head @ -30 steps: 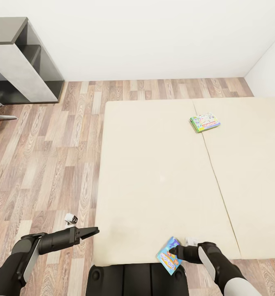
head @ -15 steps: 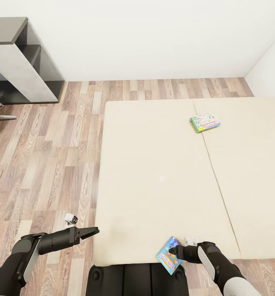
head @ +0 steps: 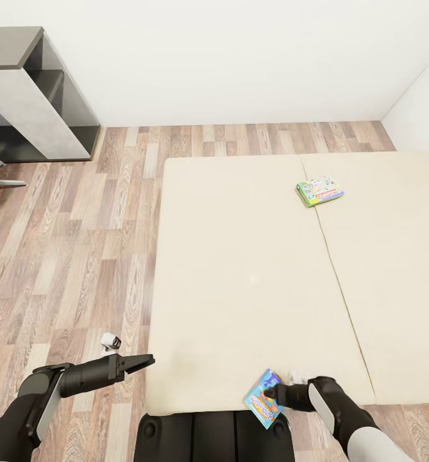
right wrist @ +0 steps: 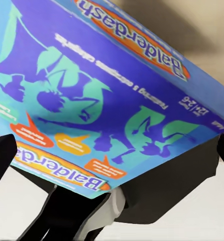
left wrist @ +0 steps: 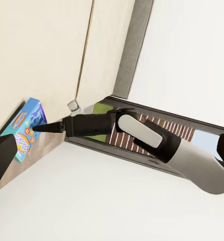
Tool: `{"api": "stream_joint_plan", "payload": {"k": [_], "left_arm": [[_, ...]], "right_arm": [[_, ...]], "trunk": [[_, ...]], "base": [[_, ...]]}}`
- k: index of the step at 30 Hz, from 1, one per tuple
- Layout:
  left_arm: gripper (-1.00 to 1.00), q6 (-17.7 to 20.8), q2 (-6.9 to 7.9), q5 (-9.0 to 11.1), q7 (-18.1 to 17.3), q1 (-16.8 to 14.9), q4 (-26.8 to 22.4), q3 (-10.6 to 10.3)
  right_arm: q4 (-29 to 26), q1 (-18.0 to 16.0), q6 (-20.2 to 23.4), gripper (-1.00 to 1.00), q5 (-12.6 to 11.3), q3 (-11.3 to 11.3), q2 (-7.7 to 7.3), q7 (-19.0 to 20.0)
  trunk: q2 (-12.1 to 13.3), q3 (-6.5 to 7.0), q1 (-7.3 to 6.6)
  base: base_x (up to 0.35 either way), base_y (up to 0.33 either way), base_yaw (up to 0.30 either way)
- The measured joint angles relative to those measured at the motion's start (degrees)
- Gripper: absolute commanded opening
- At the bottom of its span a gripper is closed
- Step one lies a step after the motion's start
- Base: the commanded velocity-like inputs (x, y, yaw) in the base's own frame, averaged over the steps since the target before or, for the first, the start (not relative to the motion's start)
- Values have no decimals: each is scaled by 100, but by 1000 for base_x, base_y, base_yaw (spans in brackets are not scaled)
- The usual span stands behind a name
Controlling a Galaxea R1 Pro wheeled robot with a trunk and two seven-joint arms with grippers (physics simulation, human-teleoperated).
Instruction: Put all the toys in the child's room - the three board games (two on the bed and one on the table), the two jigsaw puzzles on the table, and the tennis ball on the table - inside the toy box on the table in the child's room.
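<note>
The right gripper [head: 273, 391] is open at the light blue board game [head: 263, 398] at the bed [head: 240, 269] edge, the left gripper [head: 140, 363] open; next: grip, lift and carry it to the toy box.

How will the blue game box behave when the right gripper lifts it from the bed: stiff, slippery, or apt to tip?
The blue game box looks flat with crisp straight edges, so probably stiff, not floppy. The right gripper is still open at it, near one edge, at the rim of the bed, so the free end may sag or swing. Its printed cover looks smooth, so it may slip.
</note>
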Motion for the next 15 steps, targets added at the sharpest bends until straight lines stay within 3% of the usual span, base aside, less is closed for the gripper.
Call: {"api": "stream_joint_plan", "payload": {"k": [15], "left_arm": [[100, 0, 0, 0, 0, 0, 0, 0]], "right_arm": [[342, -114, -242, 100, 25, 0, 18, 2]], "trunk": [[0, 0, 0]], "base": [[0, 0, 0]]}}
